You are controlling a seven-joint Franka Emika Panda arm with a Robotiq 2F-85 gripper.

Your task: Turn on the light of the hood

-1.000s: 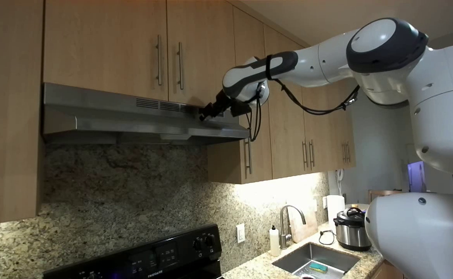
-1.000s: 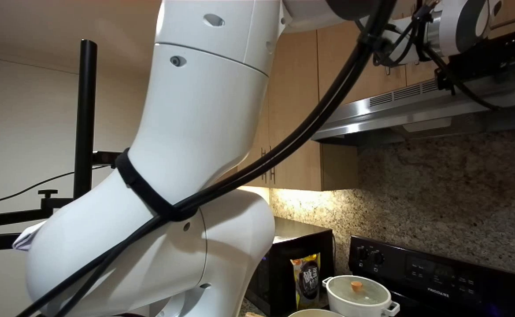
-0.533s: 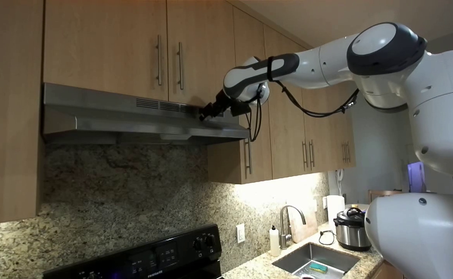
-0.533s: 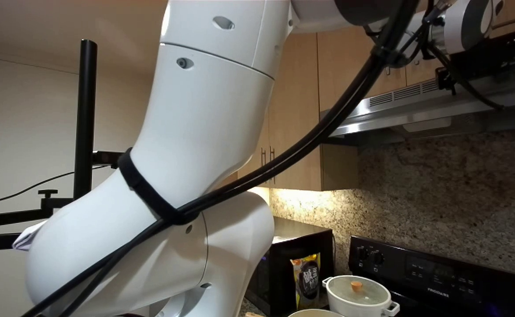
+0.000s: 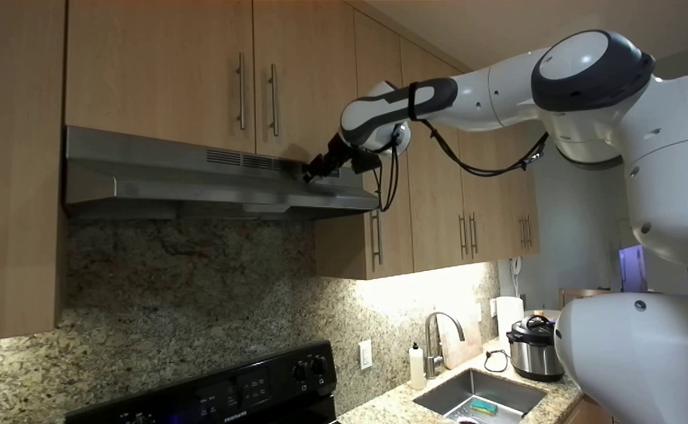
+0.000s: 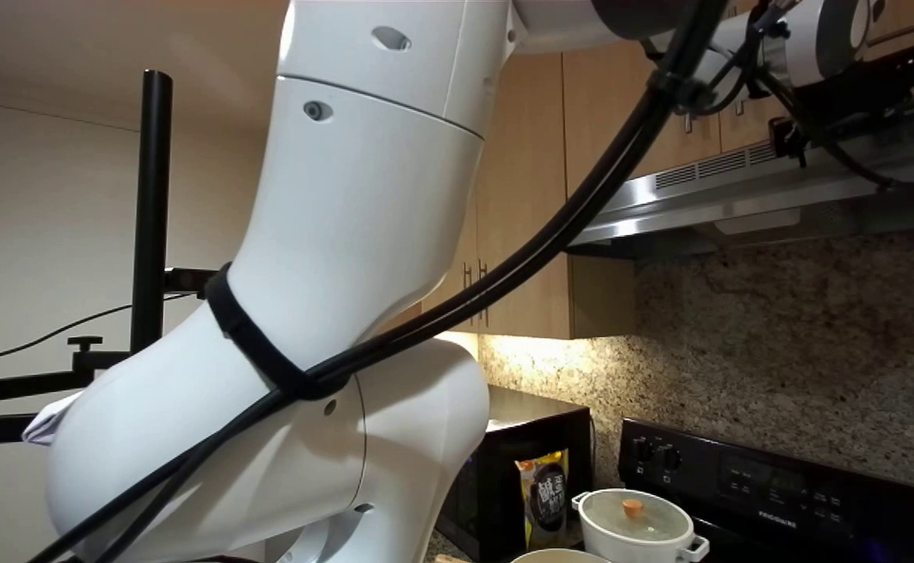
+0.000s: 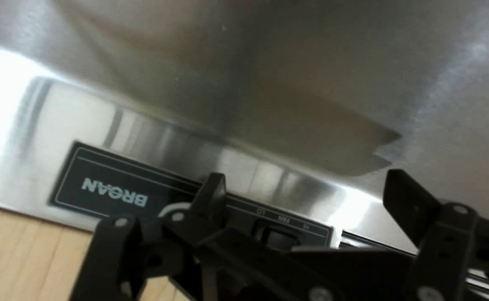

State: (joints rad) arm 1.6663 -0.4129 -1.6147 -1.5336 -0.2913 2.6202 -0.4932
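The steel hood hangs under the wooden cabinets, also in an exterior view. Its underside and the backsplash below look dim. In the wrist view its black control panel shows upside down, with the word BROAN and a fan switch. The light switch is not visible; the left finger covers the middle of the panel. A pale curved edge shows beside that finger. My gripper is open and empty, with the right finger past the panel's end. In an exterior view the gripper is at the hood's front; contact cannot be told.
Cabinet doors with bar handles stand right above the hood. A stove is below, with a white lidded pot. A black cable hangs from the wrist near the hood. A sink lies beyond the stove.
The elbow dipped slightly, then rose again. The wrist and its camera have tilted up slightly in the last half second. The fingertips stay at nearly the same place on the hood.
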